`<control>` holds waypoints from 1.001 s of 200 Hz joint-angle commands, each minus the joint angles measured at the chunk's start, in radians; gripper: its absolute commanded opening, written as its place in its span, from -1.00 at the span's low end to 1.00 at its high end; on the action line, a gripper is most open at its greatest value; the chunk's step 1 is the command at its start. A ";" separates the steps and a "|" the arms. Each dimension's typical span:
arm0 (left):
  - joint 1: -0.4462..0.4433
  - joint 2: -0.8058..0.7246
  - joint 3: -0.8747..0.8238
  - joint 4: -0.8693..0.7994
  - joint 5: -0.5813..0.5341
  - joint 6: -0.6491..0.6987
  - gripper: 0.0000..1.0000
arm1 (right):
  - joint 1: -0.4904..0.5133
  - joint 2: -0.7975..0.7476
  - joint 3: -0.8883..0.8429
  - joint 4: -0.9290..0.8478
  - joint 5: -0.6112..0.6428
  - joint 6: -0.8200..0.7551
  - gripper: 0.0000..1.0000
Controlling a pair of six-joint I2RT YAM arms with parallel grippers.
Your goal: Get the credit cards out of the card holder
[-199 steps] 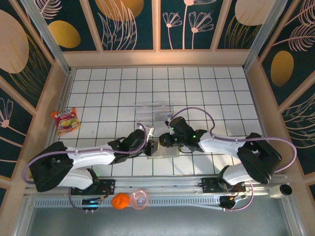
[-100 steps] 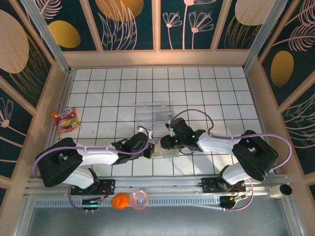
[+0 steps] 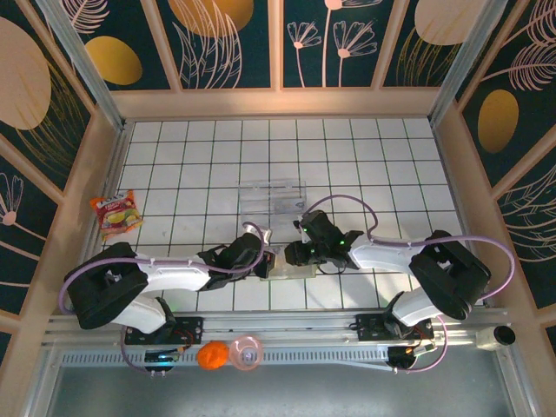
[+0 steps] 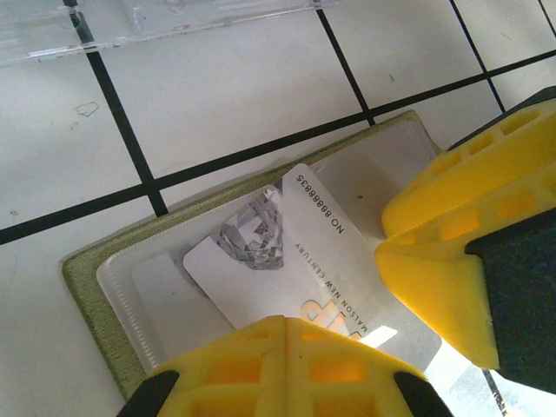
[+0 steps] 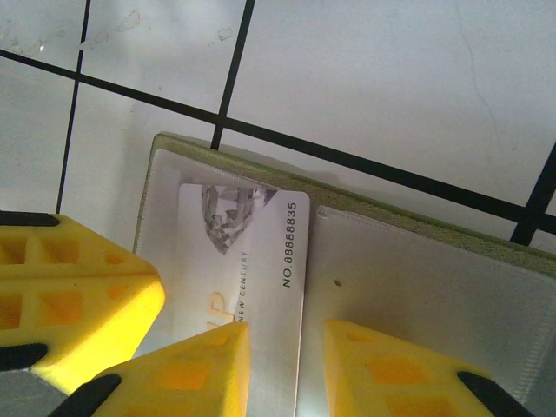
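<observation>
Left wrist view: my left claw (image 4: 282, 334) is closed tight, its tips over one end of a credit card (image 4: 278, 252). The card lies on the opened card holder (image 4: 84, 280), flat on the desk (image 4: 243, 87). My right claw (image 5: 280, 347) is narrowly parted and straddles that card's long edge.

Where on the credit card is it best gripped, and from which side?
The credit card lies flat and skewed in the open card holder. Probably grip its long edge beside the printed number, coming from the holder's middle: bare lining borders it, and the open right gripper straddles it.
</observation>
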 commanded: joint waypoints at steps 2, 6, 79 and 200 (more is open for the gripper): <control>0.001 0.037 0.003 0.017 -0.025 0.006 -1.00 | -0.005 -0.012 -0.009 0.010 -0.020 0.000 -0.43; 0.001 0.046 0.001 0.017 -0.028 0.005 -1.00 | -0.005 -0.010 -0.011 0.011 -0.022 0.001 -0.43; 0.001 0.106 -0.051 0.075 0.014 -0.052 -1.00 | -0.005 0.013 -0.020 0.052 -0.059 0.007 -0.44; 0.001 0.088 -0.056 0.072 0.022 -0.054 -1.00 | -0.019 0.023 -0.059 0.081 -0.030 0.065 -0.44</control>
